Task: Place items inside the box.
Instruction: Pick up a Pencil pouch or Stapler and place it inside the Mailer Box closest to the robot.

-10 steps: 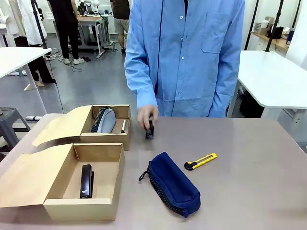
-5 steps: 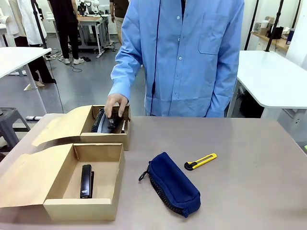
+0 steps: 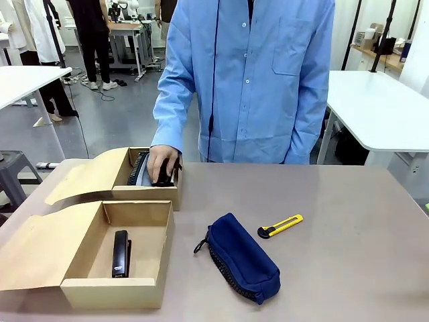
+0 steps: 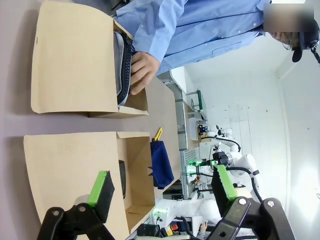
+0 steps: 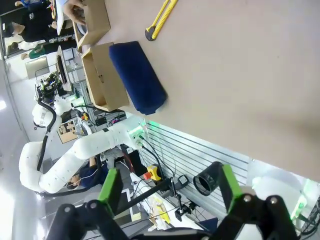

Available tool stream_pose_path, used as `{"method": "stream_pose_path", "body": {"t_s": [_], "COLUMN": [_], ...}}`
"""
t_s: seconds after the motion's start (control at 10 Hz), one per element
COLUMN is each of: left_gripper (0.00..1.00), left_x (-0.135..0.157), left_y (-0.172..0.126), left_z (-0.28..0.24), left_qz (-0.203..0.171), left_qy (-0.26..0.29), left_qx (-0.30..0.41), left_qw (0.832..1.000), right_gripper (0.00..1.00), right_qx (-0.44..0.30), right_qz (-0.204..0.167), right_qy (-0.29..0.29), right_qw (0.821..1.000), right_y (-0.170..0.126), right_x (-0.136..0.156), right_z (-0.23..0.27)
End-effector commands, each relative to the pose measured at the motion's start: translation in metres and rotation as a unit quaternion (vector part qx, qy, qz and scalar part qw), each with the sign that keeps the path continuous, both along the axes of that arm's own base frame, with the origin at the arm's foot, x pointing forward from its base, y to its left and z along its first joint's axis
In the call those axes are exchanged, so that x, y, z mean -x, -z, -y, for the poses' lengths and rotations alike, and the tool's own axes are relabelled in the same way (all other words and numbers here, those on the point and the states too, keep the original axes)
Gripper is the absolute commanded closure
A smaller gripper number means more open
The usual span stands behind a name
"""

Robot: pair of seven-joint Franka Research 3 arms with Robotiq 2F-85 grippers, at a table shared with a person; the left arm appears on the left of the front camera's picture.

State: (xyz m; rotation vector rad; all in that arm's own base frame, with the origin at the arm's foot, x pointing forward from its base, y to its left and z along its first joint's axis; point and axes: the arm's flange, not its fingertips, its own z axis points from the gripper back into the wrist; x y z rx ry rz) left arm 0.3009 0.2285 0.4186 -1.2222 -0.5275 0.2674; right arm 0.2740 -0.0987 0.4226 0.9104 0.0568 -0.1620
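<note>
No lettering, label or number anywhere is clear enough to read.

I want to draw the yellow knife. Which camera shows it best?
The front view: the utility knife lies whole on the table. The right wrist view crops it at the top; the left wrist shows a yellow sliver.

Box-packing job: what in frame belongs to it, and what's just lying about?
Job:
near box
far box
black stapler, in near box
navy pouch
utility knife
person's hand, in far box

Lying about:
white table
grey stool
</note>
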Motion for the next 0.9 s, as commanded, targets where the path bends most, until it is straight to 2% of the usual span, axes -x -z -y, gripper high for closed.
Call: {"method": "stream_pose_path", "body": {"t_s": [0.0,0.1,0.2,0.5,0.6,0.7,0.8], "left_gripper": [0.0,0.0,0.0,0.0,0.0,0.0,0.0], "left_x": [0.0,0.0,0.0,0.0,0.0,0.0,0.0], "left_y": [0.0,0.0,0.0,0.0,0.0,0.0,0.0], "left_z": [0.001,0.001,0.001,0.001,0.001,0.001,0.001], "left_qz": [0.015,0.015,0.015,0.015,0.015,0.015,0.015], "left_qy": [0.001,0.001,0.001,0.001,0.001,0.001,0.001], "left_qx": [0.004,0.004,0.004,0.004,0.004,0.004,0.004], "left_qw": [1.0,1.0,1.0,1.0,1.0,1.0,1.0], "right_gripper": [0.0,0.0,0.0,0.0,0.0,0.0,0.0], "right_qx": [-0.006,0.0,0.02,0.096,0.147,0.147,0.146], "right_qz": [0.002,0.0,0.019,0.035,0.029,0.026,0.017], "right_qy": [0.0,0.0,0.005,-0.084,-0.087,-0.103,-0.086], "right_qw": [1.0,1.0,1.0,0.991,0.985,0.984,0.985], "right_y": [-0.004,0.0,-0.003,-0.043,-0.051,-0.053,-0.051], "right_x": [-0.001,0.0,-0.005,-0.046,-0.052,-0.055,-0.052], "right_z": [0.003,0.0,-0.011,-0.109,-0.133,-0.137,-0.13]}}
